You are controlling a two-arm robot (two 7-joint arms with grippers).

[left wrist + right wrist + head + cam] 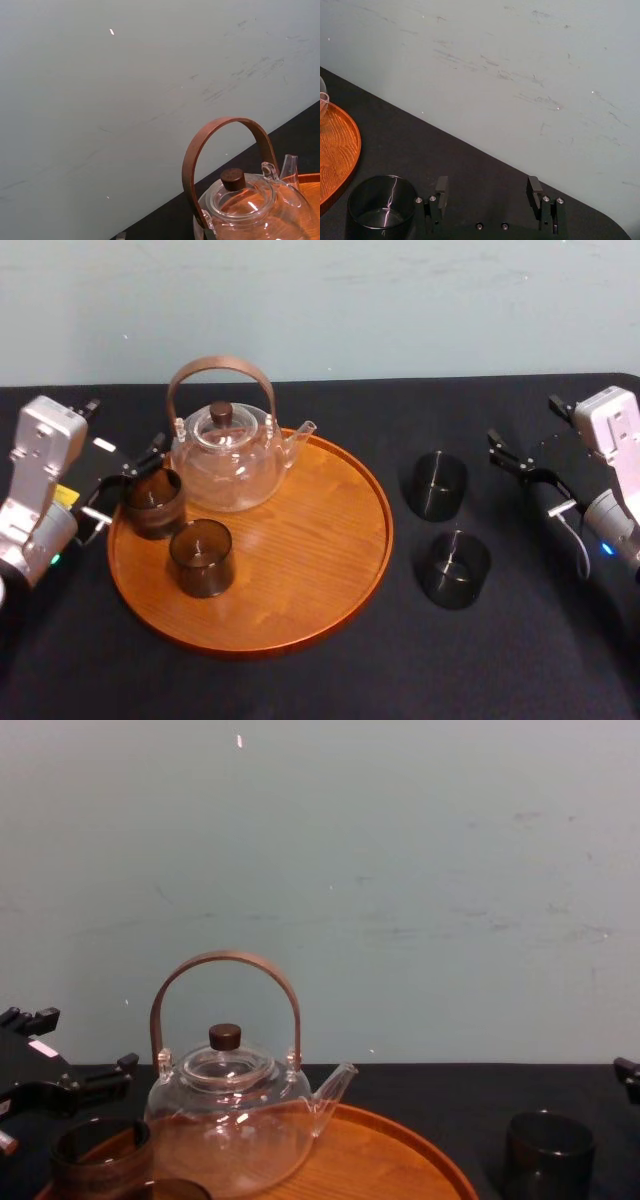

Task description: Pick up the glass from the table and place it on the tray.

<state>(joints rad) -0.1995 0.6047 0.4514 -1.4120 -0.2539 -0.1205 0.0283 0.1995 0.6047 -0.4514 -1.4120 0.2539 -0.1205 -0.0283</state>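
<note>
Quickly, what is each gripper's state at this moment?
Left gripper: open, holding nothing, beside the smoky brown glass tumbler at the left edge of the round wooden tray.
Right gripper: open, holding nothing.

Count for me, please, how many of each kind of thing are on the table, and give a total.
Glasses: 4
Teapot: 1
Tray: 1
Total: 6

Backdrop: flat pale grey-green wall, matte finish, marked with faint dark scuffs, short scratch streaks and a few small bright specks. Work surface: table covered in black, meeting the wall along a straight edge. Lighting even and diffuse
</note>
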